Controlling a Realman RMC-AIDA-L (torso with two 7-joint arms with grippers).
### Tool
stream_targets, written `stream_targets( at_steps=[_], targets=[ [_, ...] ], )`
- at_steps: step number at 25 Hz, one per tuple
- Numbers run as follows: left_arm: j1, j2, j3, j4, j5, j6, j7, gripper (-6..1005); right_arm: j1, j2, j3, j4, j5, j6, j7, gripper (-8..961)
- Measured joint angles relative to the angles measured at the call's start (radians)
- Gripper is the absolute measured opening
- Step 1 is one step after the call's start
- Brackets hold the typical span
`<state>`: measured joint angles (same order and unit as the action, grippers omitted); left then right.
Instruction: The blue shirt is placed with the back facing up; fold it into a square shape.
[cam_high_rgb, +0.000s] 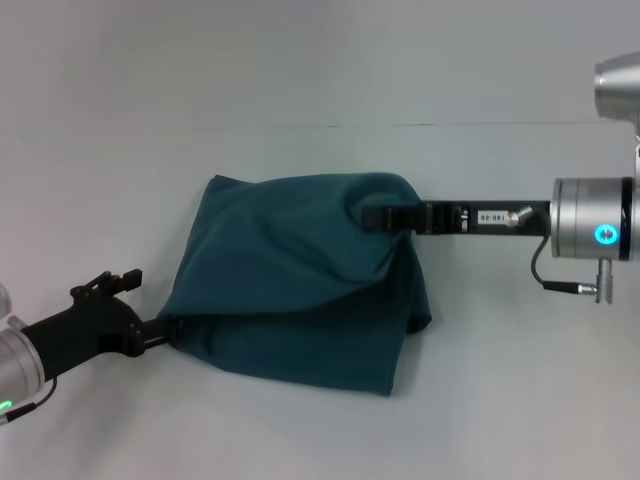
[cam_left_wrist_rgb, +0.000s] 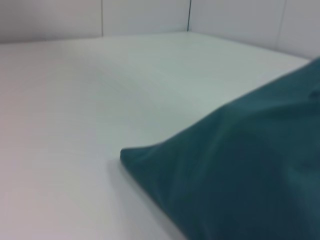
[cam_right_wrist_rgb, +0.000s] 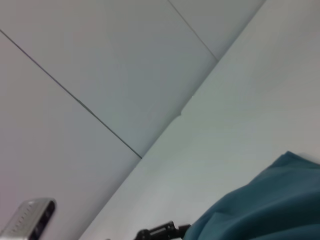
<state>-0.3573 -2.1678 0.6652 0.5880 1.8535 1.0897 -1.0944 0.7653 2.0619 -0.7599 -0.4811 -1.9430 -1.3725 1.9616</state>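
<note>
The large dark teal-blue soft knit shirt (cam_high_rgb: 290, 280) lies mid white surface (cam_high_rgb: 300, 70), already bunched into a rough folded heap w/ one layer draped over another. Right black pincer (cam_high_rgb: 372, 216) reaches in horizontally from the right, pinching the shirt's upper right edge and holding that fabric lifted, so it tents & sags toward the middle — prob. carrying the edge across for a fold. Left black pincer (cam_high_rgb: 165, 335) sits low at the shirt's near left corner, one tip at the cloth, the other clear of it; looks pressed onto that corner, but can't tell for sure. It's open and neither anchors nor lifts that side. Shape isn't square yet.
</note>
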Motion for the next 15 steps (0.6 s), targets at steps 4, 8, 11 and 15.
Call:
stream_targets(
  at_steps=[4,8,11,15],
  targets=[
    [0.007,0.003,-0.036,0.028,-0.002,0.117,-0.003,919,-0.022,-0.001,-0.001,0.0,-0.002,-0.009,-0.009,63],
    [0.028,0.004,-0.044,0.09,0.008,0.208,-0.017,919,-0.027,-0.001,-0.002,0.0,-0.003,-0.012,-0.014,73],
    [0.05,0.005,-0.056,0.137,0.009,0.278,-0.033,919,-0.028,-0.001,-0.016,0.003,-0.004,-0.018,-0.022,81],
    [0.067,0.005,-0.106,0.168,0.004,0.35,-0.039,919,-0.029,0.0,-0.048,0.003,-0.005,-0.018,-0.023,91]
  ],
)
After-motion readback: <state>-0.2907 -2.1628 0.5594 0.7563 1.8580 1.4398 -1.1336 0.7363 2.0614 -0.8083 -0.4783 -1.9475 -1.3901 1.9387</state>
